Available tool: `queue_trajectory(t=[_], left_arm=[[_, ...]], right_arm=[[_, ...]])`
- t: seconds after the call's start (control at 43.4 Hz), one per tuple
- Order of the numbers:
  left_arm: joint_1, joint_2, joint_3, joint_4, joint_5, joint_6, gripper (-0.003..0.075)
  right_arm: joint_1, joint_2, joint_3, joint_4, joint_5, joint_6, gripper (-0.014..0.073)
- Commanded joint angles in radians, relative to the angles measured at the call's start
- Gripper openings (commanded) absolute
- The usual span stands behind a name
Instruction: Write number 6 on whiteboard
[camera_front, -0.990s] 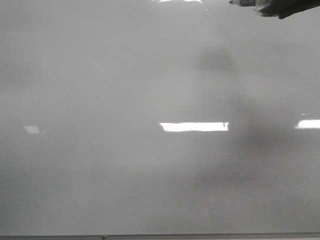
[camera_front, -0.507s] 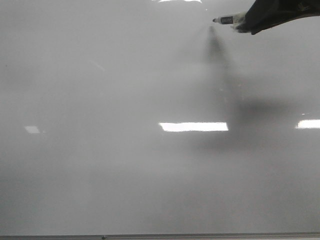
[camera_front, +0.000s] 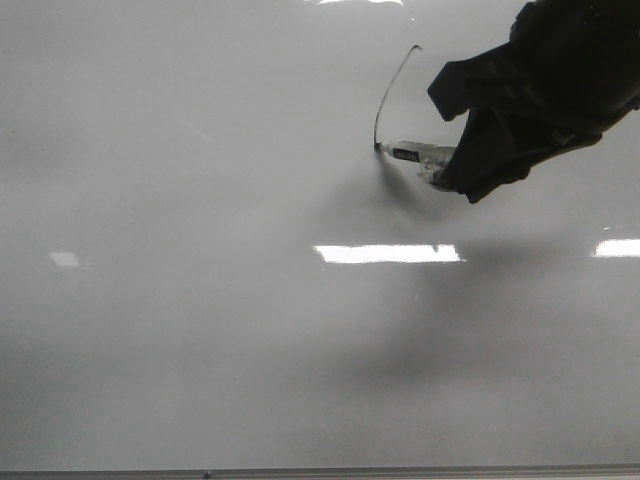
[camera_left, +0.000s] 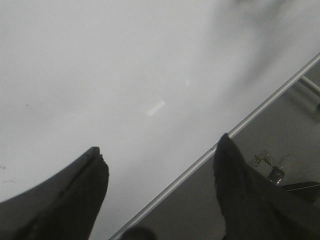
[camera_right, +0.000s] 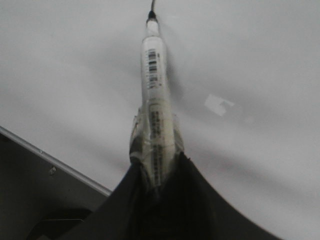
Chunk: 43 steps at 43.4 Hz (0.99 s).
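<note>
The right gripper (camera_front: 455, 165) shows in the front view as a bulky matt black mass with angular, faceted edges, and no screws or markings can be made out on it. The left gripper (camera_left: 160, 185) ends in two broad black fingers (camera_left: 75, 200) that taper to blunt tips (their surfaces plain and dull, one edge faintly ridged).

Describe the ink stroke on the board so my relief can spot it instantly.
On the whiteboard, look upper right beside the right end effector. The stroke is a thin black curve ending at the marker tip, unlike the bright white rectangular reflections lower down.
</note>
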Motion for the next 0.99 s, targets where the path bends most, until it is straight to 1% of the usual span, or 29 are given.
queue_trajectory(t=[0.0, 0.092, 0.207, 0.507, 0.599, 0.737, 0.783, 0.875, 0.967], left_arm=[[0.002, -0.007, -0.026, -0.019, -0.066, -0.013, 0.0436], [0.002, -0.007, -0.026, -0.019, -0.066, -0.013, 0.0436], [0.002, -0.007, -0.026, -0.019, -0.066, -0.013, 0.0436], [0.002, -0.007, -0.026, -0.019, -0.066, -0.013, 0.0436], [0.002, -0.007, -0.026, -0.019, -0.066, -0.013, 0.0436], [0.002, -0.007, -0.026, -0.017, -0.066, -0.013, 0.0437], [0.002, -0.007, -0.026, -0.017, -0.066, -0.013, 0.0436], [0.002, -0.004, -0.026, -0.031, -0.079, 0.002, 0.0437], [-0.001, 0.007, -0.026, -0.122, -0.091, 0.109, 0.0437]], right_arm=[[-0.042, -0.04, -0.031, -0.009, -0.011, -0.01, -0.0067], [-0.091, -0.067, -0.031, -0.009, 0.003, -0.01, -0.0067], [-0.116, -0.083, -0.035, -0.009, -0.045, -0.01, -0.0067], [-0.035, -0.023, -0.091, -0.006, -0.059, -0.01, -0.0067], [-0.031, -0.014, -0.092, -0.006, -0.05, -0.01, -0.0067], [-0.023, -0.096, -0.08, -0.006, -0.006, -0.016, -0.0067], [-0.006, -0.139, -0.073, -0.006, 0.015, -0.05, -0.0067], [0.036, -0.229, -0.057, -0.006, 0.113, -0.132, -0.0067], [0.088, -0.302, -0.052, -0.006, 0.258, -0.238, -0.0067]])
